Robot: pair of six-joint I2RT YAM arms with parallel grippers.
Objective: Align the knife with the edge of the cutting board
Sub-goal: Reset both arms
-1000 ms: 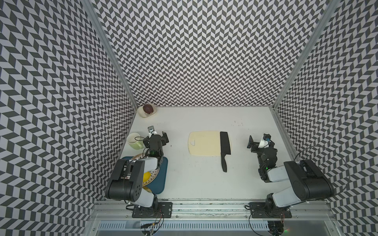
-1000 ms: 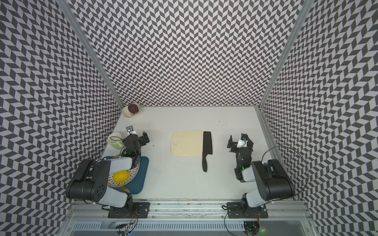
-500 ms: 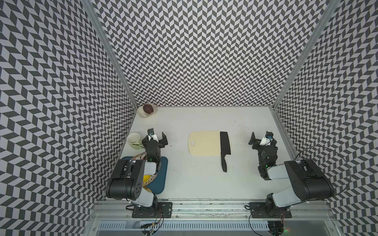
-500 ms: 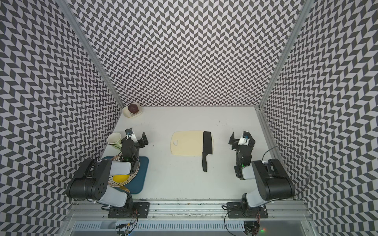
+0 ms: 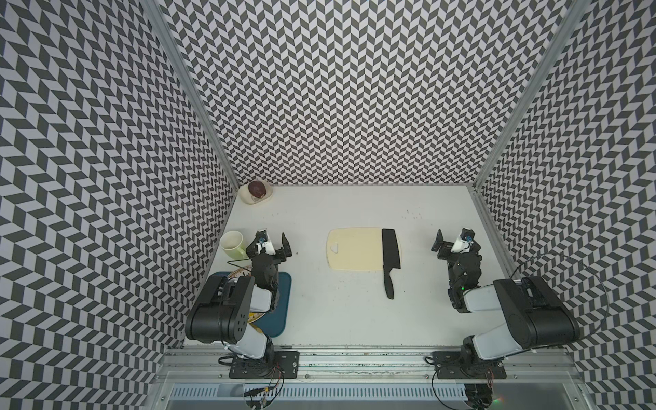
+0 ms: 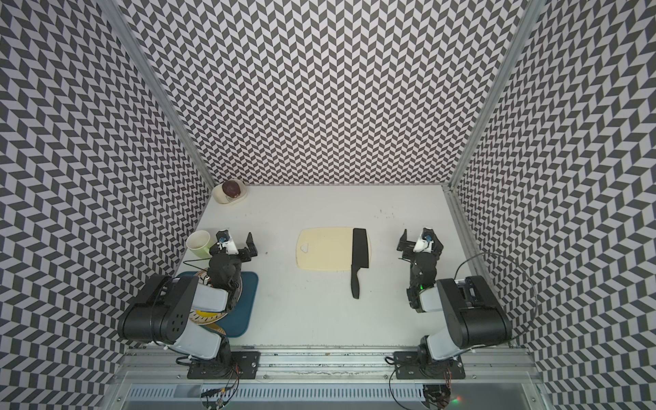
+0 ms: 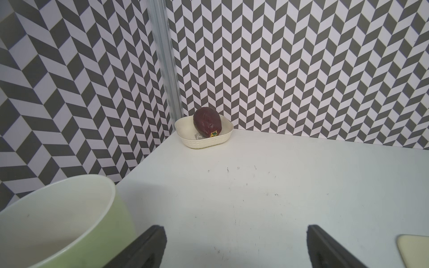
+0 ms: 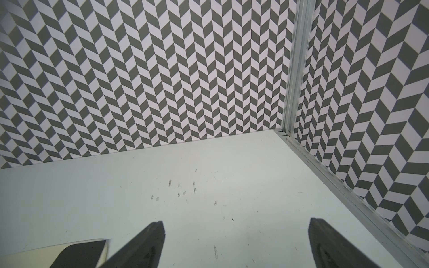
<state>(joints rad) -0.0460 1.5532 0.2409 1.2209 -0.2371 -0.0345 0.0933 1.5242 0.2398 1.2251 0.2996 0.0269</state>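
Observation:
The pale cream cutting board [image 5: 351, 253] [image 6: 321, 253] lies mid-table, its handle cut-out at the left end. The black knife [image 5: 390, 248] [image 6: 360, 250] rests with its wide blade on the board's right end, along the short edge. Its handle reaches past the near edge onto the table. My left gripper [image 5: 268, 242] [image 6: 232, 244] [image 7: 235, 229] is open and empty, well left of the board. My right gripper [image 5: 456, 242] [image 6: 420, 242] [image 8: 236, 224] is open and empty, right of the knife. A board corner [image 7: 413, 250] and the blade tip [image 8: 81, 254] show in the wrist views.
A green mug [image 5: 232, 244] [image 7: 58, 220] stands close beside the left gripper. A cream bowl [image 5: 264, 198] [image 7: 202, 141] with a dark red fruit sits in the back left corner. A dark blue tray [image 5: 280, 305] holding a plate lies under the left arm. Patterned walls close in three sides.
Both wrists have turned slightly and now face the back wall. The jaws have stayed open, and the knife and board have not moved.

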